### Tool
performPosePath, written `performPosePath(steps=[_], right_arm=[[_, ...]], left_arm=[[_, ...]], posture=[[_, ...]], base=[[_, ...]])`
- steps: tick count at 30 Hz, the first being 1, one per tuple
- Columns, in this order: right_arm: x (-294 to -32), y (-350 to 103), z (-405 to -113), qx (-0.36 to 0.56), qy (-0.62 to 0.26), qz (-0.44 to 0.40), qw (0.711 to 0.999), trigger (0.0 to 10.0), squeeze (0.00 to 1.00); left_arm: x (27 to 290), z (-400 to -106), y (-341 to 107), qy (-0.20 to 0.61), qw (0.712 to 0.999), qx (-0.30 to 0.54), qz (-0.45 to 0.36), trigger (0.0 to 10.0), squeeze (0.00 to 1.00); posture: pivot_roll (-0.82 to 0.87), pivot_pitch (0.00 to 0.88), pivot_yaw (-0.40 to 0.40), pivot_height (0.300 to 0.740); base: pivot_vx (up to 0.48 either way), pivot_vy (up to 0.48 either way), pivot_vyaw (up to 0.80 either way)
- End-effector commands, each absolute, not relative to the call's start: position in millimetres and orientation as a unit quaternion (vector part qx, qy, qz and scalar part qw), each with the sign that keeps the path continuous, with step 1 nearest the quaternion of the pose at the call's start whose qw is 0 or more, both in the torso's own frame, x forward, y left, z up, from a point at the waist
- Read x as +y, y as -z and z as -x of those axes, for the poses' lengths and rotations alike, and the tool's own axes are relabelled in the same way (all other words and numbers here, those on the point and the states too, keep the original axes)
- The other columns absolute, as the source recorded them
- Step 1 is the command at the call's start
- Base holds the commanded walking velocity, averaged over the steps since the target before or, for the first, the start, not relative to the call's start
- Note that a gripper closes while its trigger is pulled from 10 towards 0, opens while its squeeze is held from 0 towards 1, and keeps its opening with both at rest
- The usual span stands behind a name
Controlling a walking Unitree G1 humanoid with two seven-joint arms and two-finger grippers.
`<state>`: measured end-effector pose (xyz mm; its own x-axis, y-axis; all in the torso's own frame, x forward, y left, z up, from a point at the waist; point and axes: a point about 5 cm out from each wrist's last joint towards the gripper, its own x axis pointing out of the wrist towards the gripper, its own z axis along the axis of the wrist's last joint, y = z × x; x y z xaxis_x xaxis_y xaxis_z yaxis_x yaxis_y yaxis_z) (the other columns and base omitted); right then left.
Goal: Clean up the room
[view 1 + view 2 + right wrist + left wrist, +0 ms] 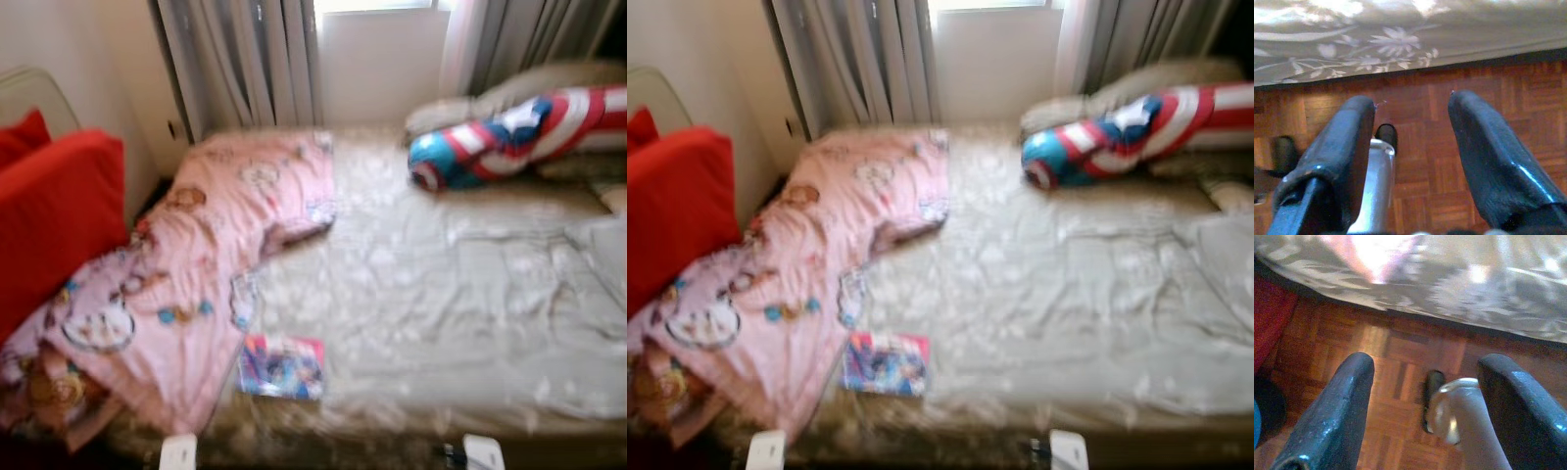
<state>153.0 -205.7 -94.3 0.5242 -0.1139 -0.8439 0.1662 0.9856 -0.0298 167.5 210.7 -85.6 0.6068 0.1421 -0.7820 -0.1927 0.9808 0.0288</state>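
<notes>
A bed (441, 294) with a pale flowered sheet stands before me. A crumpled pink cartoon blanket (196, 264) lies over its left side and hangs off the near corner. A colourful book (282, 367) rests near the front edge beside the blanket. A red, white and blue shield-pattern bolster (509, 137) lies at the far right. Both arms hang low by the bed's front edge. My left gripper (1425, 364) is open over the parquet floor (1400, 357), holding nothing. My right gripper (1411, 103) is open too, over the same floor below the sheet's hem (1400, 44).
Red cushions (49, 215) are stacked at the left against the wall. Grey curtains (245, 59) and a bright window stand behind the bed. A pale pillow (549, 83) lies behind the bolster, and a folded grey cloth (602, 245) lies at the bed's right edge.
</notes>
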Motion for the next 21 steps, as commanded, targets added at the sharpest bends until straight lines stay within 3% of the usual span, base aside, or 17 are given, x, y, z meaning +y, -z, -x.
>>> performPosePath(steps=[1,11,17,21], right_arm=[[-197,95,-154,0.481,0.067,-0.027,0.874,10.0,0.00],[-197,100,-141,0.495,0.067,-0.026,0.866,10.0,0.00],[-202,102,-133,0.498,0.074,-0.024,0.864,10.0,0.00],[-207,102,-130,0.498,0.077,-0.021,0.863,10.0,0.00]], left_arm=[[217,-156,89,-0.114,0.887,0.447,0.032,10.0,0.00],[217,-143,94,-0.125,0.881,0.455,0.039,10.0,0.00],[213,-136,97,-0.124,0.879,0.459,0.042,10.0,0.00],[219,-179,76,-0.116,0.917,0.381,0.035,10.0,0.00]], posture=[[0.02,0.000,0.023,0.740],[0.02,0.000,0.002,0.740],[0.01,0.000,0.002,0.740],[0.03,0.000,-0.008,0.740]], base=[[0.000,0.480,0.00],[0.000,0.480,0.00],[0.000,0.144,0.00],[0.000,0.000,0.00]])
